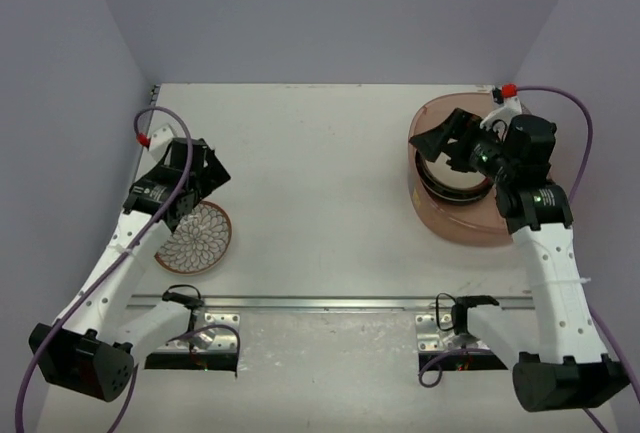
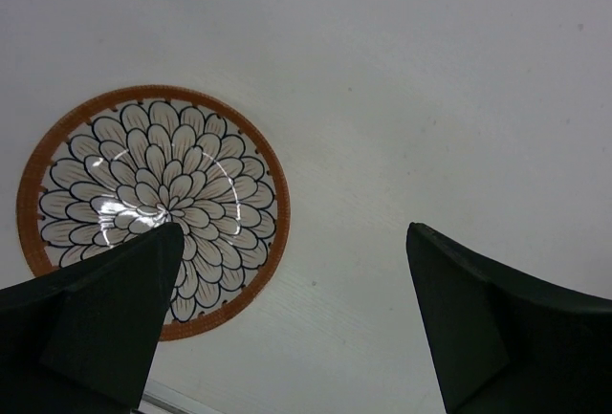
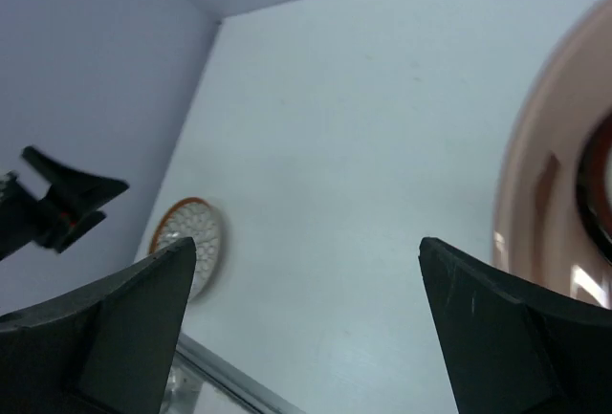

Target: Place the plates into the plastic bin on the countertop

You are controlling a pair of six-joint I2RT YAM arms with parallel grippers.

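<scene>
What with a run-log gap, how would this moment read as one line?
left end effector: open, by petal plate | right end effector: open, at plastic bin | other plates: in bin

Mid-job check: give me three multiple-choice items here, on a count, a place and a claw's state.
1. How many plates lie outside the plastic bin? A) one B) three C) five
2. Where is the petal-pattern plate? A) in the bin B) on the countertop by the left claw C) stacked on another plate
3. The left claw is: A) shut on the plate B) shut, empty C) open, empty
Answers: 1 A, only one sits on the countertop; 2 B, the top view shows it there; 3 C, its fingers stand wide apart.
</scene>
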